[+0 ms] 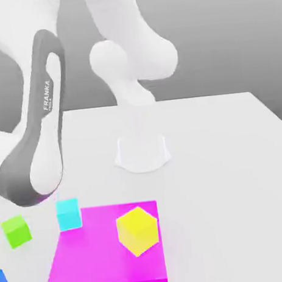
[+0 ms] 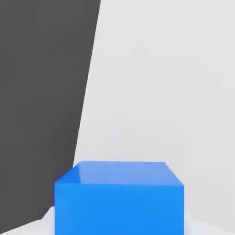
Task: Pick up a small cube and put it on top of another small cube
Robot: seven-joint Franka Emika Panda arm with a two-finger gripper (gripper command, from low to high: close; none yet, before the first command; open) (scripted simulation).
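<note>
Close up, deep-blue cube (image 2: 119, 197) on white table (image 2: 160, 92).

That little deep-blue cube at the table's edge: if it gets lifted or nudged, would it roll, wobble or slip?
The deep-blue cube has flat faces and sharp edges, so it would probably slide rather than roll. Its sides look smooth and glossy, so it may be a bit slippery. It keeps a crisp boxy shape, which suggests it is stiff, and being as wide as tall it seems unlikely to tip.

The arm (image 1: 129, 59) is glossy white with smooth, rounded link housings and bulbous joints. One link (image 1: 37, 148) carries a dark grey oval band lettered FRANKA in white. A round white base (image 1: 141, 152) anchors it.
</note>
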